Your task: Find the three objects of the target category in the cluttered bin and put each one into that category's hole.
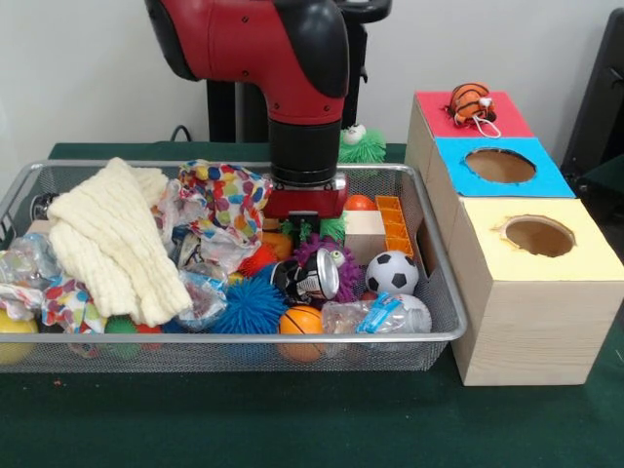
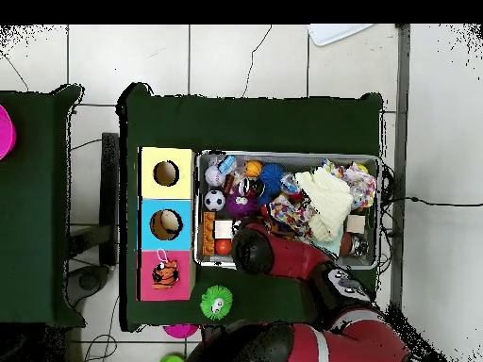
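Note:
A wire bin [image 1: 292,337] holds mixed clutter. In it lie a soccer ball [image 1: 392,272], a small basketball [image 1: 300,321], a blue spiky ball [image 1: 251,304] and a purple spiky ball [image 1: 338,255]. My gripper [image 1: 304,222] is lowered into the back middle of the bin, and its tip is hidden among the toys. To the right stands a wooden box with a red top [image 1: 434,115], a blue hole [image 1: 499,165] and a yellow hole [image 1: 538,235]. An orange striped toy [image 1: 471,102] rests on the red top. In the overhead view the arm [image 2: 283,256] covers the gripper.
A cream knitted cloth [image 1: 117,239] and a dotted fabric [image 1: 226,190] cover the bin's left half. A crumpled plastic bottle [image 1: 375,315] lies against the front wall, and an orange brick [image 1: 393,224] stands at the right. A green spiky toy [image 1: 363,146] sits behind the bin.

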